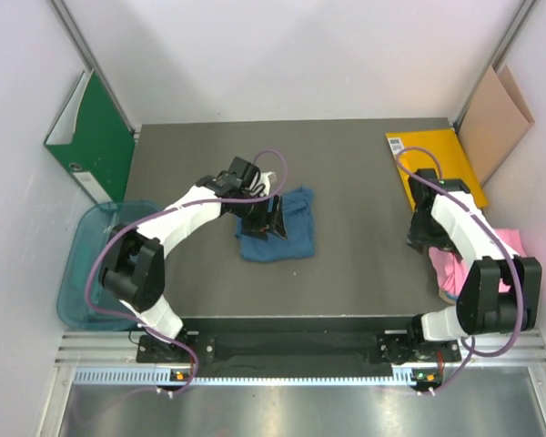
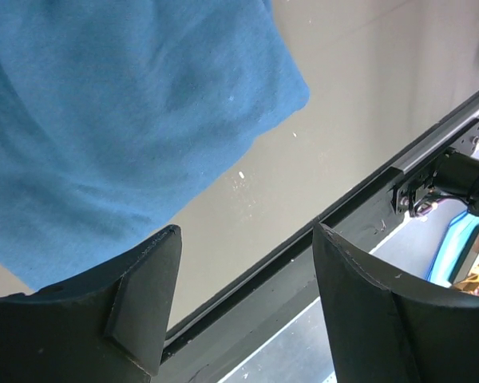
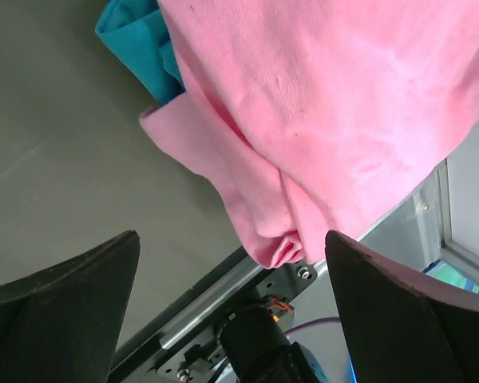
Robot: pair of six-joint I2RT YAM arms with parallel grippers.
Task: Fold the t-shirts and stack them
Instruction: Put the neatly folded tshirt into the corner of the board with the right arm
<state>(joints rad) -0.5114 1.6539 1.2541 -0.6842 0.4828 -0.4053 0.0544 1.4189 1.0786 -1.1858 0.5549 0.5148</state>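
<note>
Near the middle of the tabletop (image 1: 355, 164), a little to the left, lies the dark blue t-shirt (image 1: 280, 228). It is folded into a rough rectangle, with soft creases and one corner poking out at the far right. The left pincer (image 1: 271, 217) hangs over it with its fingers spread and nothing between them. In the left wrist view the cloth's rounded corner ends short of the tabletop's near edge.

At the right edge the pink t-shirt (image 1: 508, 248) sits in a loose, bunched heap beside the right arm. A teal-green t-shirt (image 3: 136, 40) peeks out from under it in the right wrist view. The right pincer (image 1: 422, 238) is spread wide above this heap, pinching nothing; a pink fold droops toward the near rail between its fingers.

Off the left side stands a see-through teal bin (image 1: 80, 264); what it holds I cannot tell. A green binder (image 1: 96, 137) leans on the left wall, and a brown cardboard sheet (image 1: 496, 123) leans at the far right. A yellow envelope (image 1: 432, 164) lies flat in the far right corner.

Bare grey surface stretches between the blue shirt and the right arm, and along the far edge.
</note>
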